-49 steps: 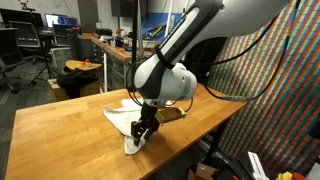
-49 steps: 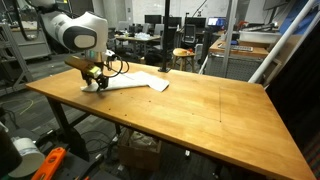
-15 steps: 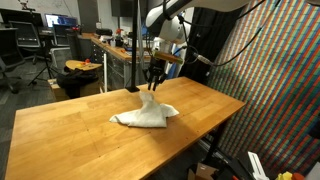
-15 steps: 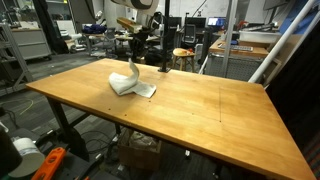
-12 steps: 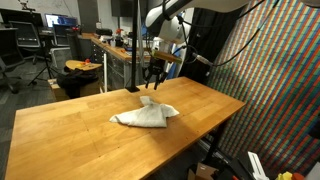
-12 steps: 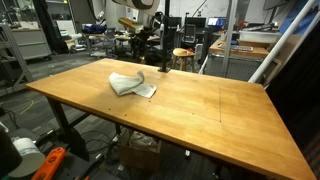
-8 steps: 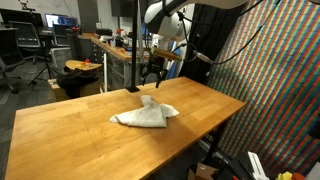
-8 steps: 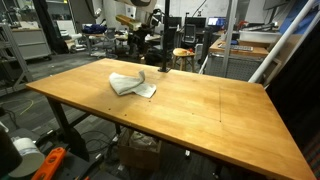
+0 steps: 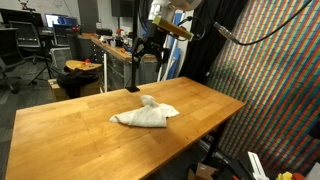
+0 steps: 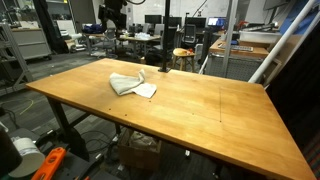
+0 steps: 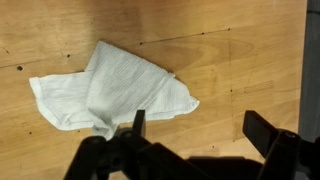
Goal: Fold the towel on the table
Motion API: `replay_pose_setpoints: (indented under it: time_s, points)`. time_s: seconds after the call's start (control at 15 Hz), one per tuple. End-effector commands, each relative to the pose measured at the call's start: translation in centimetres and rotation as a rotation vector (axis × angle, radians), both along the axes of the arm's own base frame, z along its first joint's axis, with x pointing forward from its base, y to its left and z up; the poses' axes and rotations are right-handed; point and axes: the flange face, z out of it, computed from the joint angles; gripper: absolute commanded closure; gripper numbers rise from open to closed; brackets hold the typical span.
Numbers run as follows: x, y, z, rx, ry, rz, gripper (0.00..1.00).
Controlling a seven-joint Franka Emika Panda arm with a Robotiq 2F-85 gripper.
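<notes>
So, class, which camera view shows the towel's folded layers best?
The wrist view: it looks straight down on the towel, which fills much of the frame, so the overlapping layers show. In both exterior views the towel is a small, low white heap seen obliquely.

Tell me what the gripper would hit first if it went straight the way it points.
Likely the table, just beside the towel. In the wrist view the open gripper points down and one finger lines up with the towel's edge, so it might catch cloth first; depth is unclear.
</notes>
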Motion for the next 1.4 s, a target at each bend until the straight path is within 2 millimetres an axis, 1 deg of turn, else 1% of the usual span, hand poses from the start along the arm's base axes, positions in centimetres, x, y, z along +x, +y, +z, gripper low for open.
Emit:
replay_pose_setpoints:
  time_s: [0.0,0.13,0.4,1.33]
  points:
    - [-0.59,0.11,0.63,-0.001,-0.008,0.003,0.0]
    - [-1.01,-0.06,0.51,-0.003,-0.008,0.0,0.0]
    - [-0.96,-0.17,-0.25,-0.004,-0.006,-0.005,0.0]
    - [-0.97,-0.17,-0.27,-0.004,-0.006,-0.005,0.0]
